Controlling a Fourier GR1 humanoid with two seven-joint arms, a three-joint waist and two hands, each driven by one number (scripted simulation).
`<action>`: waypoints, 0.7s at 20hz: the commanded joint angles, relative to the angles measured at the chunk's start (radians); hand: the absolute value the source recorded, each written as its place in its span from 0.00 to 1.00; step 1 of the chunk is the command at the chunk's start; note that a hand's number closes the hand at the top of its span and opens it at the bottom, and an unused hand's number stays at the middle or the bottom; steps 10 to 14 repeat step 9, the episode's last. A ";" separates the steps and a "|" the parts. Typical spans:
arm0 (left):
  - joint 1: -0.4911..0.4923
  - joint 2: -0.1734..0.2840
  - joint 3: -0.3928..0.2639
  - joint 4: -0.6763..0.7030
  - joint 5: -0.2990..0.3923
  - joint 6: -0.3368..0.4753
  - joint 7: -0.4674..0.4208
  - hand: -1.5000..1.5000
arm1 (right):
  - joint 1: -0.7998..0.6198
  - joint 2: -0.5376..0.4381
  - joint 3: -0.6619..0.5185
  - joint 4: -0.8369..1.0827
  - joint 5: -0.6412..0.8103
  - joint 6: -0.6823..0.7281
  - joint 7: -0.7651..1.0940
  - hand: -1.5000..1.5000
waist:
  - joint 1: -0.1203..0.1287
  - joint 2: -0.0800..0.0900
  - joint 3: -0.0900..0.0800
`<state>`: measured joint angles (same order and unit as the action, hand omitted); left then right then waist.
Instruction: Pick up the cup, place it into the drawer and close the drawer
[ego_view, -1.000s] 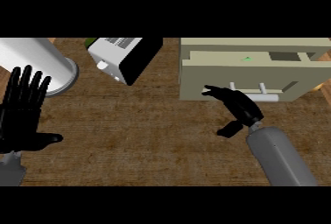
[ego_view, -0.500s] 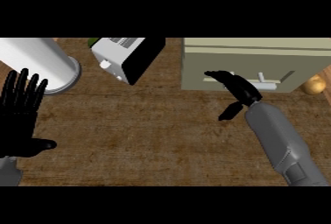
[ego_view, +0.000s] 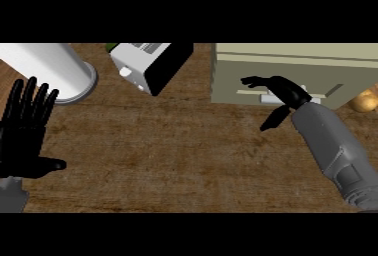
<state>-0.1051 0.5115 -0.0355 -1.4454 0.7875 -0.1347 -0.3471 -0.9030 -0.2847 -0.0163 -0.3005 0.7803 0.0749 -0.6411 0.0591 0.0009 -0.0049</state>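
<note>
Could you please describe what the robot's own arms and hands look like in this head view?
Each arm ends in a matte black robot hand with slender fingers and a thumb. The left robot hand shows only a short grey stub of forearm at the lower edge. The right robot hand sits on a smooth, rounded grey forearm, with a black wrist piece between them. No cables or markings are visible.

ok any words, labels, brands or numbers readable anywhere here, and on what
None: no text, number or sign can be read on anything in the head view.
The white and black appliance shows only plain faces and a small knob.
The beige drawer unit bears no label.
The white cylinder is blank.
Neither the left hand nor the right hand carries markings.
</note>
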 joint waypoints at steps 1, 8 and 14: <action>-0.034 -0.004 -0.002 0.010 -0.008 0.010 0.018 0.00 | -0.099 -0.063 -0.047 0.089 -0.008 -0.006 0.077 0.00 | 0.022 0.035 0.008; -0.034 -0.022 -0.009 0.008 -0.045 0.018 -0.010 0.00 | -0.125 -0.089 -0.056 0.128 -0.010 0.006 0.064 0.00 | 0.035 0.040 0.009; -0.028 -0.009 0.001 0.022 -0.032 -0.006 -0.004 0.00 | -0.104 -0.078 -0.050 0.135 -0.005 -0.008 0.041 0.00 | 0.031 0.038 0.008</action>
